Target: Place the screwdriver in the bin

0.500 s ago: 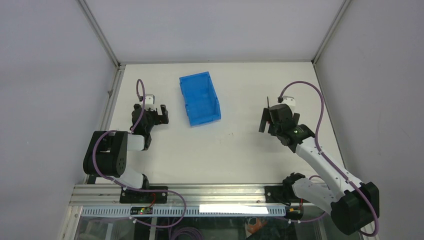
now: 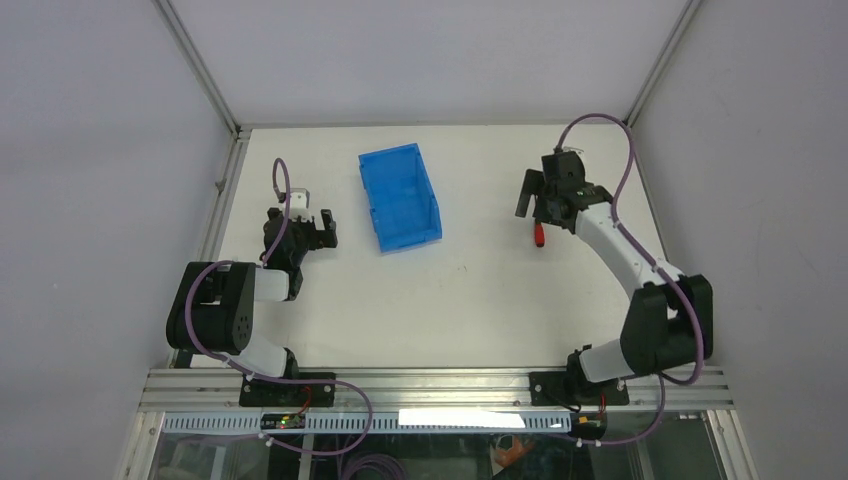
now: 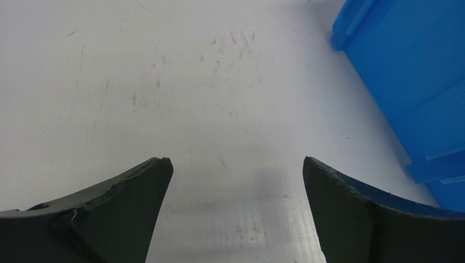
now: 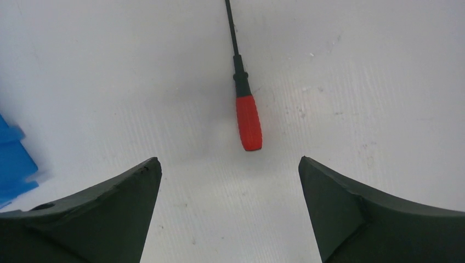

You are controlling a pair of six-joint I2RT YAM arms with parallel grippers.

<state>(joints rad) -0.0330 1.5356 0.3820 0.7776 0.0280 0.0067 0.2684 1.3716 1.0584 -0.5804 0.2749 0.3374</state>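
Note:
The small screwdriver (image 2: 539, 237) with a red handle lies flat on the white table, right of the blue bin (image 2: 400, 197). My right gripper (image 2: 533, 205) hovers just beyond its handle end, open and empty. In the right wrist view the red handle (image 4: 248, 123) lies ahead of the gap between my open fingers, and the dark shaft points away; that gripper (image 4: 229, 161) does not touch it. My left gripper (image 2: 318, 228) is open and empty, left of the bin, low over the table. In the left wrist view the gripper (image 3: 236, 164) holds nothing and the bin's wall (image 3: 406, 71) is at the right.
The table is white and walled by pale panels with metal frame posts at the far corners. A sliver of the bin (image 4: 13, 159) shows at the left edge of the right wrist view. Purple cables loop over both arms.
My right arm has swung toward the far side of the table, its elbow moving forward. The screwdriver's red handle, hidden under the gripper before, now shows. The left arm has not moved.

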